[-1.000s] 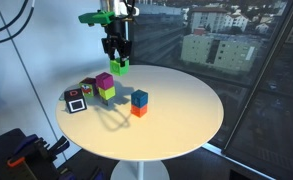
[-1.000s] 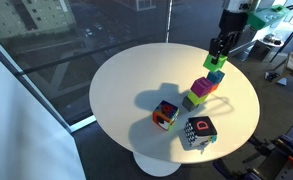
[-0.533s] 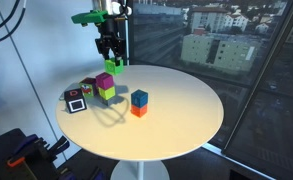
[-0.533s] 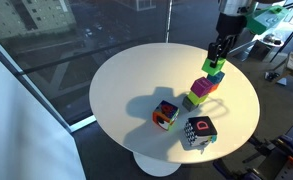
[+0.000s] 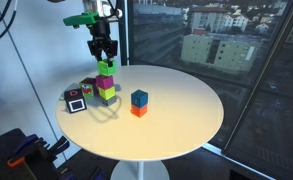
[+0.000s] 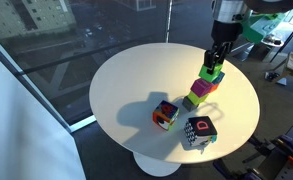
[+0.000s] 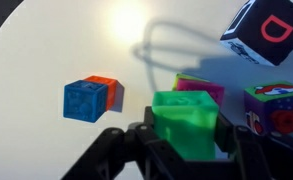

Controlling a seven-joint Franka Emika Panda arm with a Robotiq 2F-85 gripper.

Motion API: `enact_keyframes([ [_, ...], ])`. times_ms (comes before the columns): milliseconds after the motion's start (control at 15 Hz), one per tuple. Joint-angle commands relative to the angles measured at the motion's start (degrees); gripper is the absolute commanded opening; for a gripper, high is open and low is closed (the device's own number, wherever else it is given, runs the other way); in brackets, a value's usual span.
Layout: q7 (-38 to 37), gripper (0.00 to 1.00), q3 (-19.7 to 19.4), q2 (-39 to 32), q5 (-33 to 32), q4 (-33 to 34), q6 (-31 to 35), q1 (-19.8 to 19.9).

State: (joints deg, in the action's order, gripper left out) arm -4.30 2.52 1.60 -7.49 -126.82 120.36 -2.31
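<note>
Wrist view: your gripper (image 7: 187,142) clamps the small green plastic cube (image 7: 186,115), lower centre of frame. The cube sits squarely between both fingers (image 7: 143,140), touching each.

My claw (image 7: 186,140): black. In it, green block (image 7: 189,118), bright, plain. Under my claw: magenta block (image 5: 105,81), then lime block (image 5: 107,93). Off to the claw's side: blue block (image 7: 86,100) and orange block (image 7: 106,88). Beyond: white cube (image 7: 264,30), black face, red letter; multicoloured cube (image 7: 276,106). Bench (image 7: 46,50): plain white.
</note>
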Motion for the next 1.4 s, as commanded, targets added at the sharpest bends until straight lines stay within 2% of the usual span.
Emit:
enact_keyframes([
  [0,-2.4,0.31,0.8,1.6,-1.1,-1.1,-1.4,-0.6],
  [1333,-6.9,0.31,1.1,-0.1,-1.2,-1.2,-0.3,-0.9],
])
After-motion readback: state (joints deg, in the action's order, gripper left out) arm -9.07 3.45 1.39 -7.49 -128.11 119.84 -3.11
